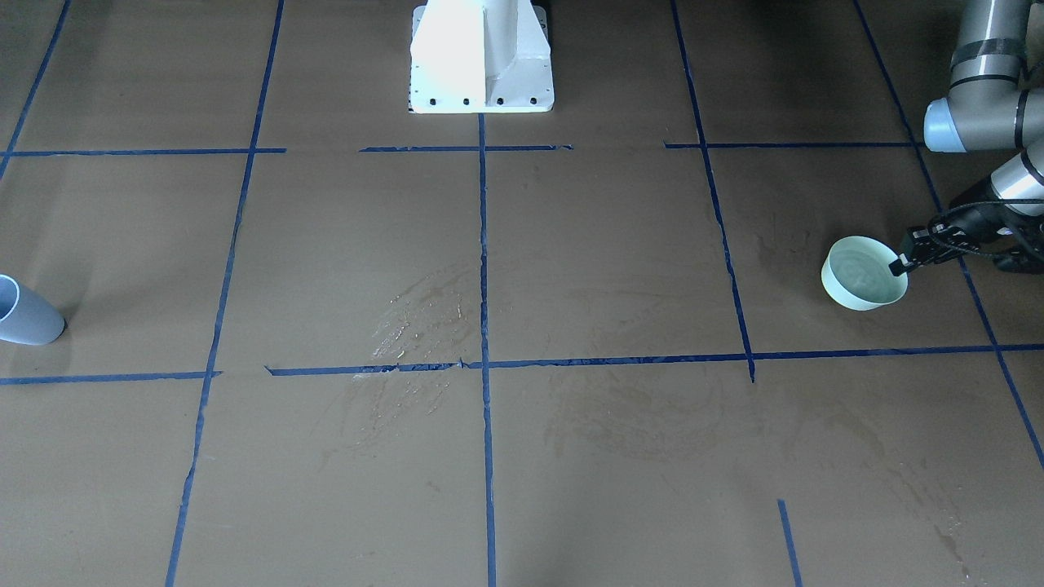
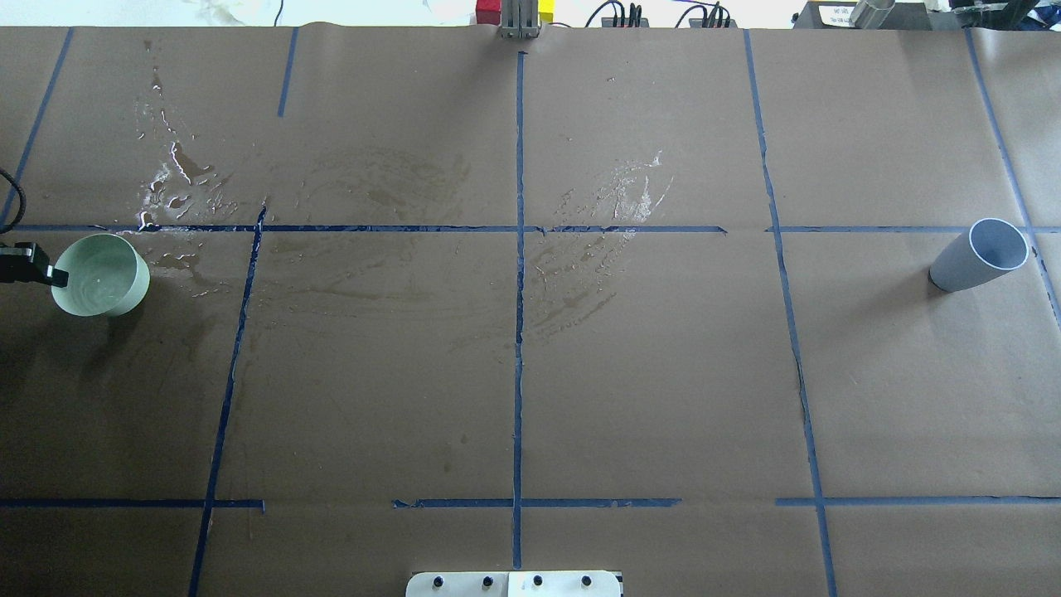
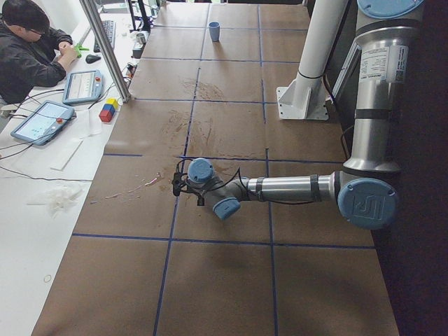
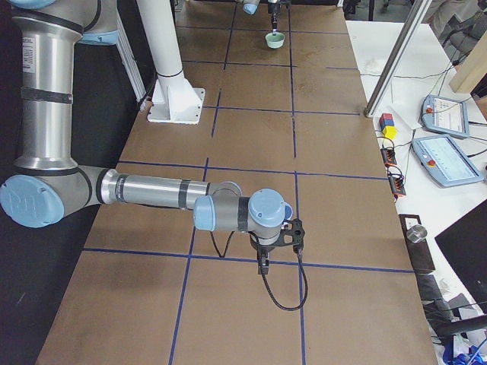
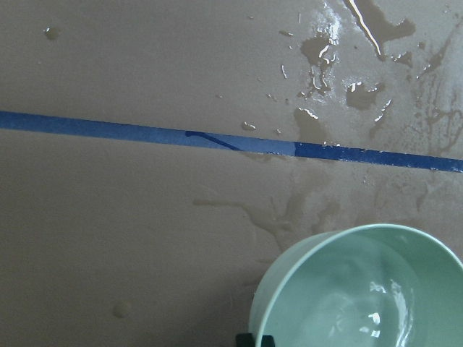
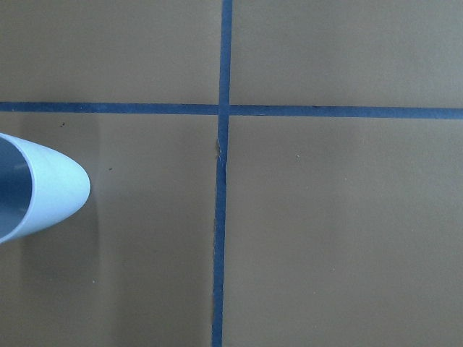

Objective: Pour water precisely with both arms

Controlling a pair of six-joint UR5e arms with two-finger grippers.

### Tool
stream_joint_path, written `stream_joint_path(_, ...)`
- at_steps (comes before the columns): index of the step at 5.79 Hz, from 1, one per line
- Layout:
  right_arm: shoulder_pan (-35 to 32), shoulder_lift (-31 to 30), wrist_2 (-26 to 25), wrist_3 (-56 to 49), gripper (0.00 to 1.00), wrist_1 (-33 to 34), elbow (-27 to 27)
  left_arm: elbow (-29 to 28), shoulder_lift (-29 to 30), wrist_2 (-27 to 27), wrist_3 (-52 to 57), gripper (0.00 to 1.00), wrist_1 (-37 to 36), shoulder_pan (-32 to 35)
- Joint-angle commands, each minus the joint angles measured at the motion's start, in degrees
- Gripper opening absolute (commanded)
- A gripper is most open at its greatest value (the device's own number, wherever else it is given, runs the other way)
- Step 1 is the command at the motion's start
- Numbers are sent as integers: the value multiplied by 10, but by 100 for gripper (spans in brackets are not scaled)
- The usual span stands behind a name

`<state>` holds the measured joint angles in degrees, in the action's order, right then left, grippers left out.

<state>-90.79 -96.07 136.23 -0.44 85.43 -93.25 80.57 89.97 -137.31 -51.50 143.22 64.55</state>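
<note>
A mint-green cup stands at the table's left end, also in the front view and far off in the right view. Water glints inside it. My left gripper is shut on its rim, as the front view and a fingertip at the wrist view's bottom edge show. A pale blue cup stands at the right end, also in the right wrist view. My right gripper hangs over the table near it; it is open.
Glistening spill patches lie beyond the green cup and near the table's middle. The white pedestal stands at the robot's edge. An operator sits at a side desk with tablets.
</note>
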Motion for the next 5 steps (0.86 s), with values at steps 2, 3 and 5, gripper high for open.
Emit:
stream_joint_path(2, 0, 0, 0, 0, 100, 0, 1, -1, 0, 0, 0, 9, -1, -14)
stream_joint_path(3, 0, -1, 0, 0, 100, 0, 1, -2, 0, 2, 1, 15, -2, -15)
stream_joint_path(5, 0, -1, 0, 0, 100, 0, 0, -2, -1, 2, 2, 44, -3, -15)
